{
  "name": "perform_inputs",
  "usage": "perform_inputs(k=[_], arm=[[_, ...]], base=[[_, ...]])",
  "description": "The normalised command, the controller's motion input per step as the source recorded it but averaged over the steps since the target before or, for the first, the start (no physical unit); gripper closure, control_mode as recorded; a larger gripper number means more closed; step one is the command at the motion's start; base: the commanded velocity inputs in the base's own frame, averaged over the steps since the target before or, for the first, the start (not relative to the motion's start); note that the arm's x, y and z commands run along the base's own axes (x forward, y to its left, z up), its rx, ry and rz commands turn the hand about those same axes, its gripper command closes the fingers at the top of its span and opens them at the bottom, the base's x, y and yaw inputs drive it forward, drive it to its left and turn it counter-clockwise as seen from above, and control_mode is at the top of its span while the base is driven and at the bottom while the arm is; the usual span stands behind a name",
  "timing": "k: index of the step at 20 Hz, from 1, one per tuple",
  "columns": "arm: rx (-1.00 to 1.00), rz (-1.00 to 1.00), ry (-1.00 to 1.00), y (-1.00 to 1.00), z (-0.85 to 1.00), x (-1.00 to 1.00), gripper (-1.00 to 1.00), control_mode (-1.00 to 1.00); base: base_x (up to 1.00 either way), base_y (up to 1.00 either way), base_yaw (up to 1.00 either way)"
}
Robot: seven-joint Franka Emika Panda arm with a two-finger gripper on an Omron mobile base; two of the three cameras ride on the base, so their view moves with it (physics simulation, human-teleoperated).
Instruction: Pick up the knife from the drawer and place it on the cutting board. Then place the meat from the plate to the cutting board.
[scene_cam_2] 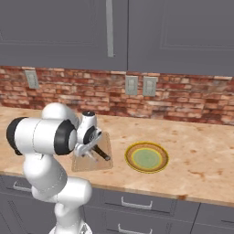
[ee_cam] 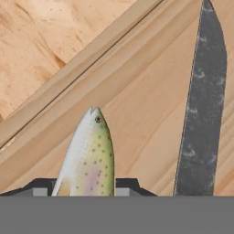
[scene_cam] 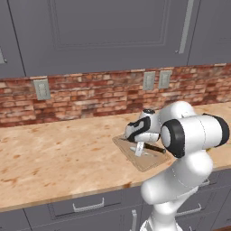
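1. Gripper (ee_cam: 87, 194): positioned low over the cutting board (scene_cam: 145, 160). In the hand view its two dark finger tips (ee_cam: 42, 187) stand narrowly apart, one on each side of the meat (ee_cam: 89, 155).
2. Grip state: whether the tips press the meat or stand just clear of it cannot be told from the views.
3. Meat: a pale, spotted, fish-shaped piece (greenish back, light belly, small dark eye at the far end). It extends from between the tips out over the board. In the left base view it shows as a small pale shape lying on the board beside a gripper finger.
4. Knife (ee_cam: 201, 114): lies flat on the board. In the hand view the mottled grey blade runs alongside the meat, separate from it, with bare wood between the two. In the right base view the dark handle (scene_cam_2: 101, 154) lies diagonally on the board just beside the hand.
5. Cutting board: a thin light-brown rectangle on the counter (scene_cam: 54, 158), set at an angle to the counter edge, near the front.
6. Plate (scene_cam_2: 146, 157): round, yellow rim, greenish centre; it sits on the counter to the right of the board, near it and not touching.
7. Background: red brick wall (scene_cam_2: 183, 98) with wall sockets (scene_cam_2: 131, 85), grey cabinets (scene_cam: 113, 31) above, grey drawer fronts (scene_cam_2: 137, 201) below the counter.
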Motion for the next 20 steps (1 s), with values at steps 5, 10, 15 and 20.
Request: perform_inputs(k=[5,10,15,20], arm=[[0.0,0.08,-0.01,0.0,-0.08,0.01,-1.0,-1.0],[0.0,0.0,-0.09,0.0,0.08,-0.12,-1.0,-1.0],[0.0,0.0,-0.22,0.0,0.65,-0.36,-1.0,-1.0],[0.0,0.0,-0.13,0.0,0.55,-0.25,-1.0,-1.0]], base=[[0.0,0.0,0.0],[0.0,0.0,0.0],[0.0,0.0,0.0],[0.0,0.0,0.0]])
